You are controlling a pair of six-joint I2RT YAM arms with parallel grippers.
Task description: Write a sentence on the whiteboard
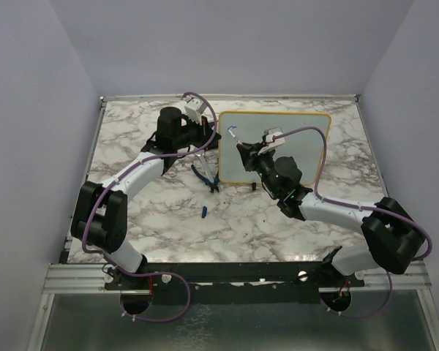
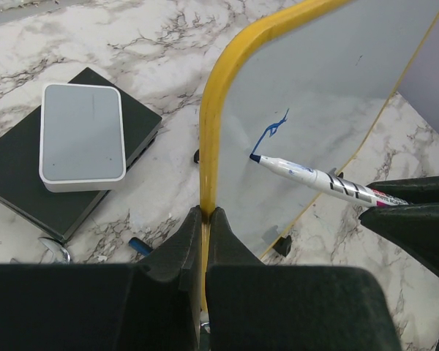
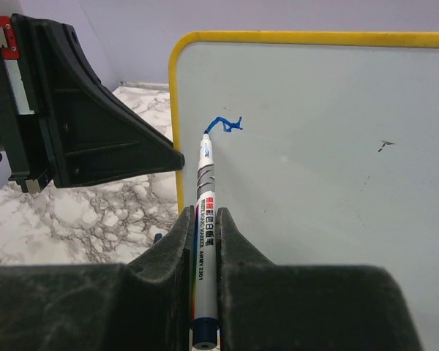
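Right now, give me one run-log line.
left fingers: shut on whiteboard edge | right fingers: shut on marker | marker tip: at end of short blue stroke | sentence: barely started

Bright, even light, seemingly from above, throws only soft shadows; the near fingers (image 3: 168,259) look slightly blurred.

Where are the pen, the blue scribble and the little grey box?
pen (image 3: 207,212): right wrist view, on its white printed barrel.
blue scribble (image 3: 225,123): right wrist view, on the middle of the ink mark.
little grey box (image 2: 82,135): left wrist view, on its flat light top.
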